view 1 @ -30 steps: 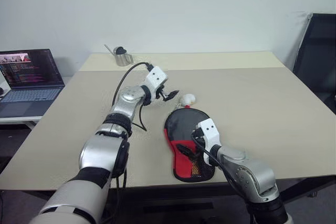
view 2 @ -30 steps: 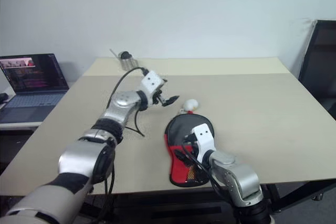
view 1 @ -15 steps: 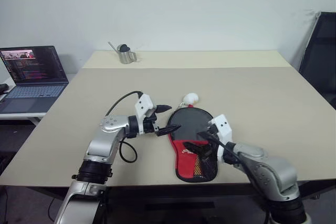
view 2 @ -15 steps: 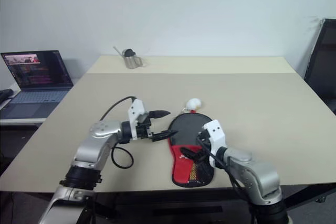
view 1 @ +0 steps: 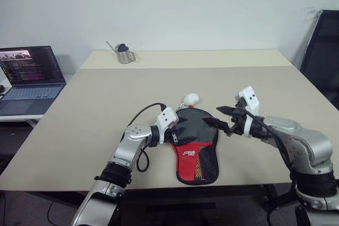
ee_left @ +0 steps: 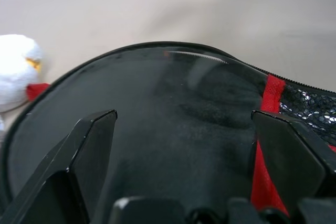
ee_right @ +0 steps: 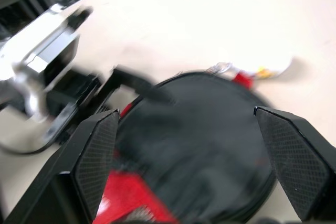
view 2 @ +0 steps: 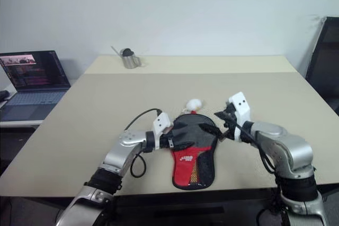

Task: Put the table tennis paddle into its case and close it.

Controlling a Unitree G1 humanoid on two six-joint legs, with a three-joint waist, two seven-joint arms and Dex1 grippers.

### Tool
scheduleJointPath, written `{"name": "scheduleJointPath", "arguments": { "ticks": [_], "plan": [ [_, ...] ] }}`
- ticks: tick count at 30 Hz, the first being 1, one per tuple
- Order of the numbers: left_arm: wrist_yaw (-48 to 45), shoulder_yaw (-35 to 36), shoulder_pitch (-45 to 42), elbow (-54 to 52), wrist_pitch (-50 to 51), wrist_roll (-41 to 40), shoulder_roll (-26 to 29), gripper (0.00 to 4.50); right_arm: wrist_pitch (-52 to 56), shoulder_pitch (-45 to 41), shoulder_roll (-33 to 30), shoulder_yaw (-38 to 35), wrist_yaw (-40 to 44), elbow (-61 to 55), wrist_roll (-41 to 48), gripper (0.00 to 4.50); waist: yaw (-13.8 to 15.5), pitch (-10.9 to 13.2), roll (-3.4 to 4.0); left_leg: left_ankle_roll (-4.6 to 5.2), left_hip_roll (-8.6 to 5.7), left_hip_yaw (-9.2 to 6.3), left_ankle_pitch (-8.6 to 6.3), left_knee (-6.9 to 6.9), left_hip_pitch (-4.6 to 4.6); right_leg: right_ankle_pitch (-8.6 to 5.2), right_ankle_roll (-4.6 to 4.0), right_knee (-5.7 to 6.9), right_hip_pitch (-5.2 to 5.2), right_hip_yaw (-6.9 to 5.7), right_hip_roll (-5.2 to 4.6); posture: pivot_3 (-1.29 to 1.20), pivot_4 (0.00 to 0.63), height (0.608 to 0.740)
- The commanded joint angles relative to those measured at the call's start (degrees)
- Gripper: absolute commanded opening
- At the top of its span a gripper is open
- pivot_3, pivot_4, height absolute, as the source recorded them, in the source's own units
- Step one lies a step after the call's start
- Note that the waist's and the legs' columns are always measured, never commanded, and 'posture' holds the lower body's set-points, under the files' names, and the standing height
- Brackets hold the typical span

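left gripper [view 1: 183,130] dropped onto case [view 1: 195,146]; right gripper [view 1: 224,119] lifted.

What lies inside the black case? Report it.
Nothing inside shows. The case lies flat on the table, its black fabric covering whatever it holds; no paddle can be seen, so the contents cannot be told. The white fluffy ball lies just beyond the case's round end.

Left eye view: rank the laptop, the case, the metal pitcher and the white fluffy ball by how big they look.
1. laptop, cut off by the frame edge, roughly level with the case; too close to call
2. metal pitcher
3. white fluffy ball, close to the pitcher's size
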Motion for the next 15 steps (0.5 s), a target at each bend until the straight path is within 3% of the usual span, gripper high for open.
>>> {"name": "scheduleJointPath", "arguments": {
  "ticks": [1,10,15],
  "plan": [
    [0.52,0.00,0.70,-2.43,-0.41,-0.38,0.10,4.46,-8.03,-8.25,3.07,2.99,1.30,11.83,-3.73,4.50,-0.31,0.01,0.02,0.00,0.01,0.01,0.00,0.00,0.00,0.01,0.00,-0.01,-0.01,0.03,0.00,0.00,0.150,0.740],
    [1.91,0.51,4.00,-8.02,1.95,-0.48,1.99,4.46,-30.75,-26.00,14.13,6.35,0.83,51.42,-15.12,4.50,-0.48,0.05,0.09,-0.20,0.01,0.02,0.10,-0.04,-0.12,0.04,-0.02,-0.05,-0.19,0.08,-0.01,0.00,0.150,0.740],
    [3.22,1.11,5.30,-10.85,3.58,-0.60,3.30,4.46,-46.23,-34.17,19.07,6.39,-5.80,74.56,-22.10,4.50,-0.62,0.07,0.13,-0.26,0.01,0.02,0.11,-0.07,-0.16,0.05,-0.03,-0.05,-0.26,0.10,-0.01,0.00,0.150,0.740]
  ]
}}
